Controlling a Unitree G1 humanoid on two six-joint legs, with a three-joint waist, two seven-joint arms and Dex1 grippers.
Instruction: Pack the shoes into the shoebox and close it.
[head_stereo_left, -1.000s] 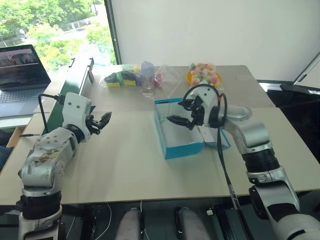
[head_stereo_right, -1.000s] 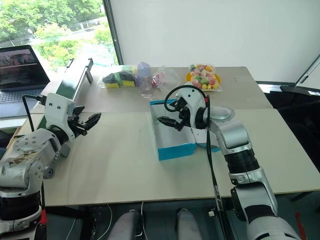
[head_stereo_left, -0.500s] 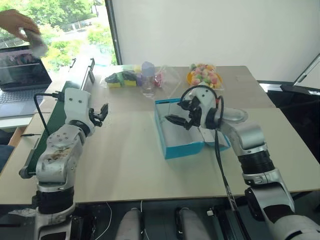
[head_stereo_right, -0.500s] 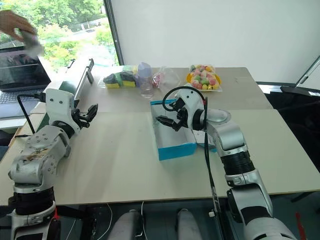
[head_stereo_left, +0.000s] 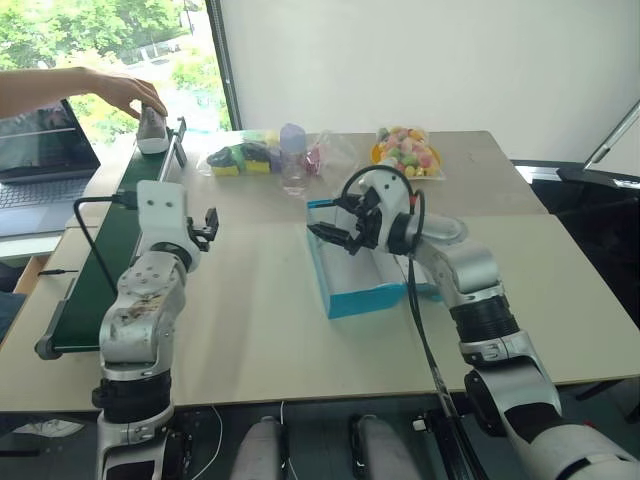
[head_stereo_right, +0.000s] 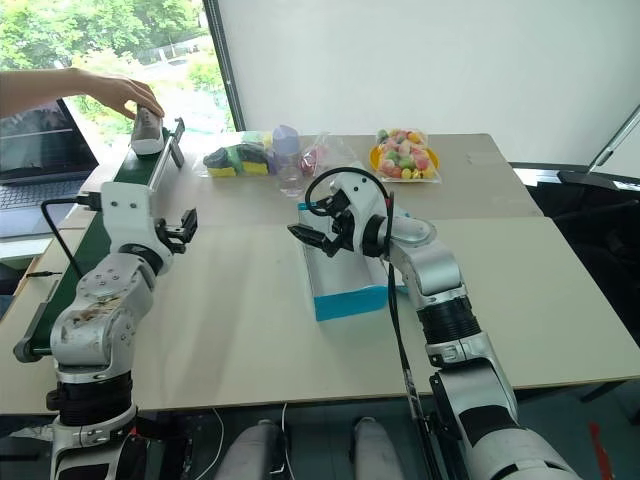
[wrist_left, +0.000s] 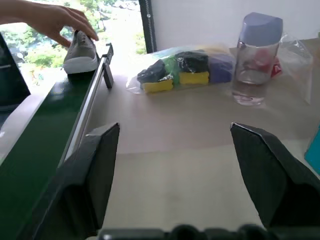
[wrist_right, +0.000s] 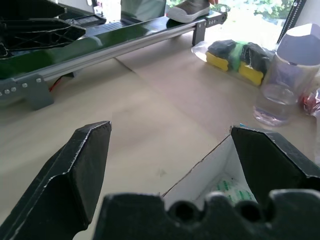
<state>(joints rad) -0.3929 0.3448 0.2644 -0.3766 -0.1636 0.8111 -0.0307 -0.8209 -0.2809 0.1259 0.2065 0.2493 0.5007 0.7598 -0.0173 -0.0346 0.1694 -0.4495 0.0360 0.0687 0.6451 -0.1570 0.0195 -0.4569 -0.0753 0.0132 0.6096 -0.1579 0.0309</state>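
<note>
Since a moment ago a person's hand has reached in from the window side and now rests on a grey shoe at the far end of the green conveyor, while the left arm has swung to face along the table and its jaws have spread; the right arm has drifted a little toward the box's left wall.

Nearest me, the left gripper hangs just beside the belt with its fingers wide apart and nothing between them; I take that as readiness for the shoe to come down the belt toward it. Further in, the shoebox lies open on the tan table, turquoise outside and white inside, with what looks like its lid lying to the right behind the arm; no shoe can be seen in it, so packing looks not yet begun. Over its left wall hovers the right gripper, fingers likewise spread and empty, perhaps waiting to steady the wall. Beyond, close behind the box, stand a clear bottle, a bag of sponges and a bag of coloured sweets; at the far left a laptop.
</note>
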